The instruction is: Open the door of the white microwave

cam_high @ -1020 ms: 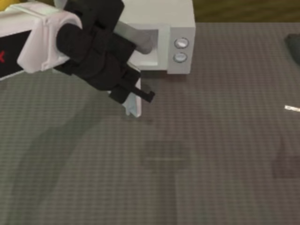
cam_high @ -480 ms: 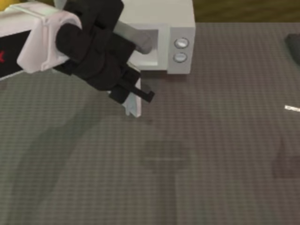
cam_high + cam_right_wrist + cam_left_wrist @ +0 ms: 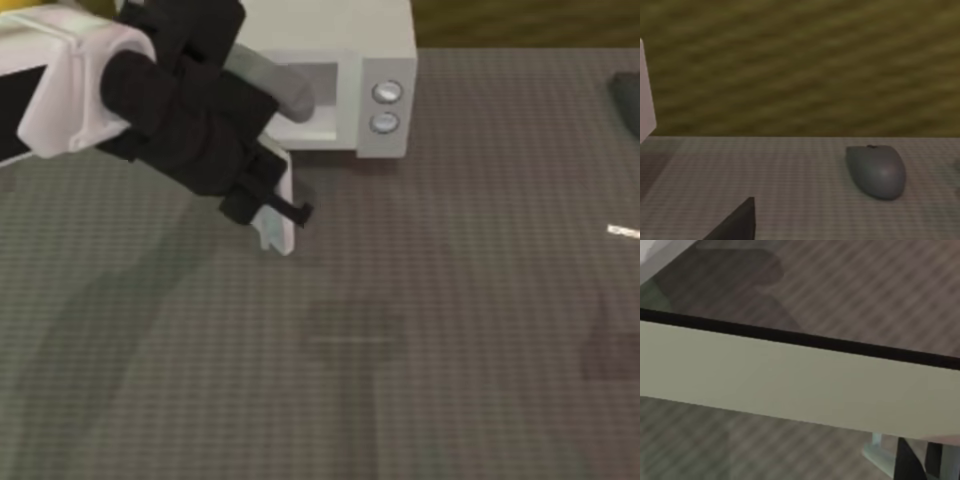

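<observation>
Left arm at the swung-out door, microwave cavity showing

Top view: the white microwave point(image 3: 345, 95) sits at the upper middle of the frame on the grey tabletop point(image 3: 450, 330), its two silver knobs point(image 3: 386, 106) stacked on its right side; the door point(image 3: 283, 215) stands swung out toward the lower left of the oven, edge-on, and the left pincer point(image 3: 270, 205) is right at its outer edge, fingers narrowly parted around it, though contact is hard to make out. Left wrist view: the door's pale edge point(image 3: 800, 385) runs as a broad band across the frame, a dark finger point(image 3: 907, 462) at the lower right. Right wrist view: a grey computer mouse point(image 3: 876, 171) lies right of centre; the right pincer's opening cannot be told.
</observation>
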